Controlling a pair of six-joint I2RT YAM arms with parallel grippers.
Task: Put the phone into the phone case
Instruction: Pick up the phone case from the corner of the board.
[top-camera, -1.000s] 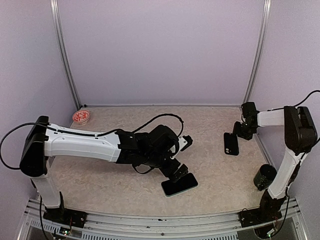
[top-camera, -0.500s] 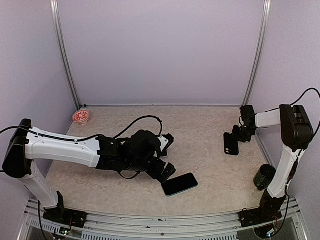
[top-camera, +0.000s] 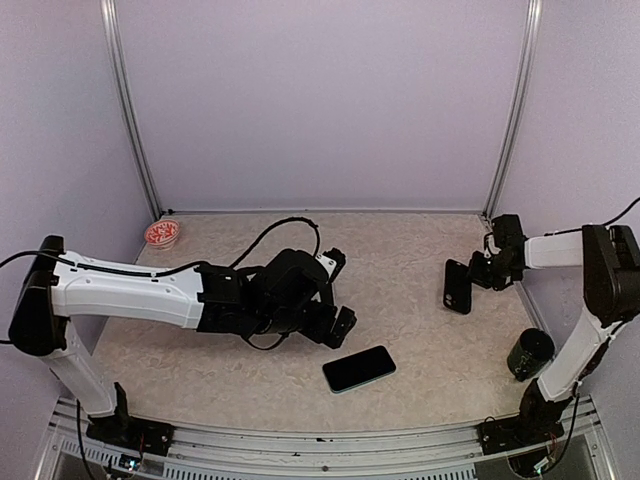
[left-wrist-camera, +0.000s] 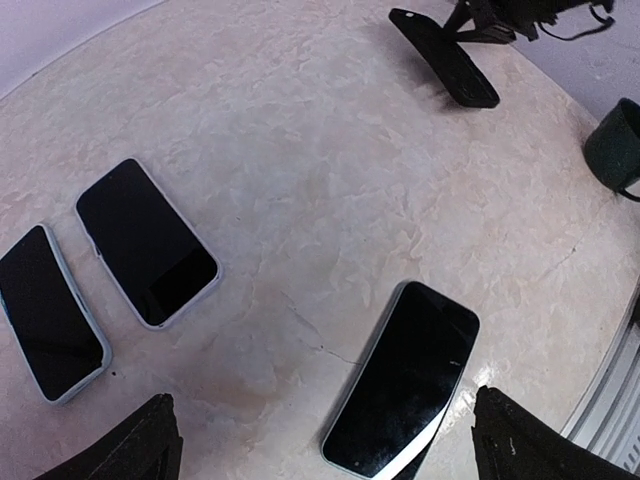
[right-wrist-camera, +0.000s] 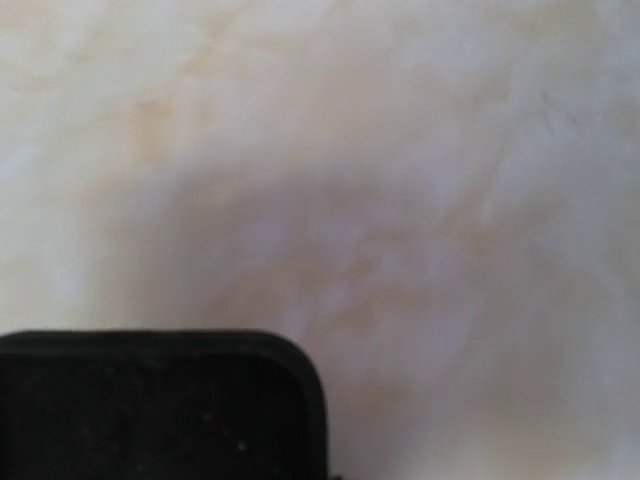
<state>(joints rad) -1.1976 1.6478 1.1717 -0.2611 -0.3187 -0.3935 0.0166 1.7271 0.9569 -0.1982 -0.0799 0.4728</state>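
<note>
While the right gripper (top-camera: 480, 272) pinches shut on one edge of the black phone case (top-camera: 457, 286), tipped up at the right side of the table (top-camera: 420, 330), the left gripper (top-camera: 338, 292) hangs wide open just beside the phone (top-camera: 359, 369), which lies screen-up near the front. Rigid, slick and glass-faced, the phone looks best gripped across its long edges; the case seems light and slightly flexible.

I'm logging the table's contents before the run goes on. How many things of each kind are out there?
phones: 3
phone case: 1
mug: 1
red dish: 1
total: 6
</note>
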